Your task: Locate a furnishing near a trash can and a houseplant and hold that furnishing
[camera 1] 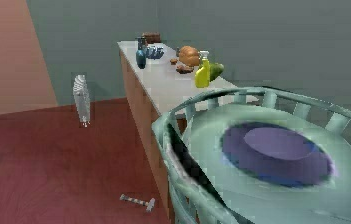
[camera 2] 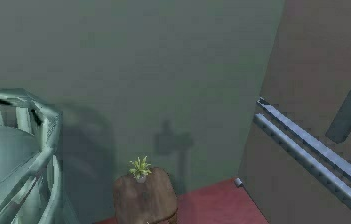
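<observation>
Before you in the forward view, a pale teal chair [camera 1: 208, 150] with a round purple cushion [camera 1: 273, 150] stands at the lower right, just beside a long tabletop [camera 1: 163, 80] carrying a dark blue object [camera 1: 148, 50], a brown round thing [camera 1: 189, 55] and a yellow-green bottle [camera 1: 205, 72]. A clear ribbed container [camera 1: 81, 100] stands by the far wall on the red floor [camera 1: 53, 160]. In the arm side view, the chair's railed side is at the left, near a small houseplant [camera 2: 140, 167] on a brown wooden piece of furniture; you cannot tell the tool's state.
</observation>
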You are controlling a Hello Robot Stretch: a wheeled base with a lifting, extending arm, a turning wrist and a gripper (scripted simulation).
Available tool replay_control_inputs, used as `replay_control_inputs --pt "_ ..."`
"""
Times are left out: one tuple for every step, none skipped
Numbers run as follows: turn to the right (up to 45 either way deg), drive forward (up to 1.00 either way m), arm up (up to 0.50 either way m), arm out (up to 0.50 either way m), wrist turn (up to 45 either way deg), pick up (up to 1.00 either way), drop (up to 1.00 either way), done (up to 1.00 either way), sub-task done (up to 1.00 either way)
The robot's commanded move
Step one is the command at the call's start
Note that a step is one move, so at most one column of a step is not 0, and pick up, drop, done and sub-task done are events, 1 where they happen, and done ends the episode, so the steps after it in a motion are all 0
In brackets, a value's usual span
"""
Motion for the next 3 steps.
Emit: replay_control_inputs --pt "0.0 0.00 0.00 0.00 0.0 1.00 0.00 0.00 0.00" --pt "0.0 0.00 0.10 0.00 0.0 0.00 0.00 0.00 0.00" --pt "0.0 0.00 0.00 0.00 0.0 0.00 0.00 1.00 0.00"
